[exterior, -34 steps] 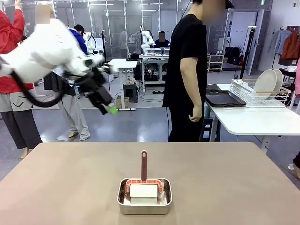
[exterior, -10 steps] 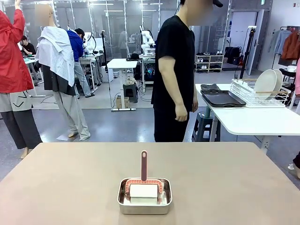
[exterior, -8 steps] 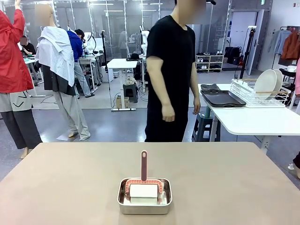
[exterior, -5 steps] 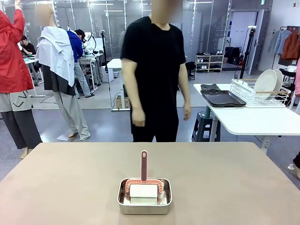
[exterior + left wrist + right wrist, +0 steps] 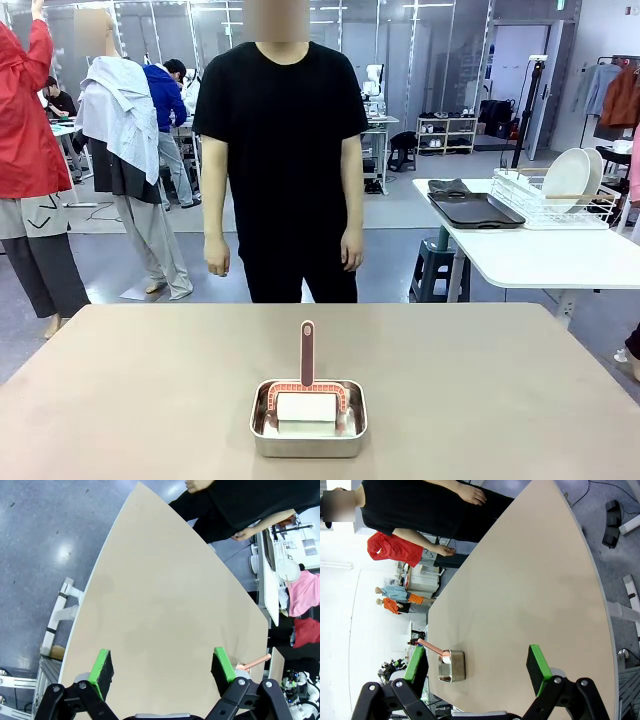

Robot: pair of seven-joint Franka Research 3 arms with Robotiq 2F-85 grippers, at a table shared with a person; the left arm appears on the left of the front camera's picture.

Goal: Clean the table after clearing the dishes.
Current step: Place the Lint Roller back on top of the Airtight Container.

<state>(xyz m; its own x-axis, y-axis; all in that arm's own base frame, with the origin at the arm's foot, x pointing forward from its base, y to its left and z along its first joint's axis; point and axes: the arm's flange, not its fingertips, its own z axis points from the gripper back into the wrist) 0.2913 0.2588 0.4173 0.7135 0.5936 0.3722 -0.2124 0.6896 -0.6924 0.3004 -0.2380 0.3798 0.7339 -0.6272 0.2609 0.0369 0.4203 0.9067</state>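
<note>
The beige-brown table (image 5: 150,380) spreads across the front view, with a person in black standing at its far edge, hands down. White plates (image 5: 572,177) stand in a wire rack on the white side table, beside dark brown trays (image 5: 475,210). My left gripper (image 5: 162,666) hangs open above the table (image 5: 165,610), nothing between its green pads. My right gripper (image 5: 477,667) is open too, high over the table (image 5: 530,595).
A small steel pan (image 5: 308,418) holding a pink-handled roller (image 5: 307,352) sits near the table's front middle; the pan (image 5: 451,666) also appears in the right wrist view. The white side table (image 5: 545,255) stands at the right. The person's hands (image 5: 217,257) hang at the far edge.
The person has walked from the side table to the middle of the far edge and faces the table. The left arm swung out of the front view earlier. The pan has stayed put.
</note>
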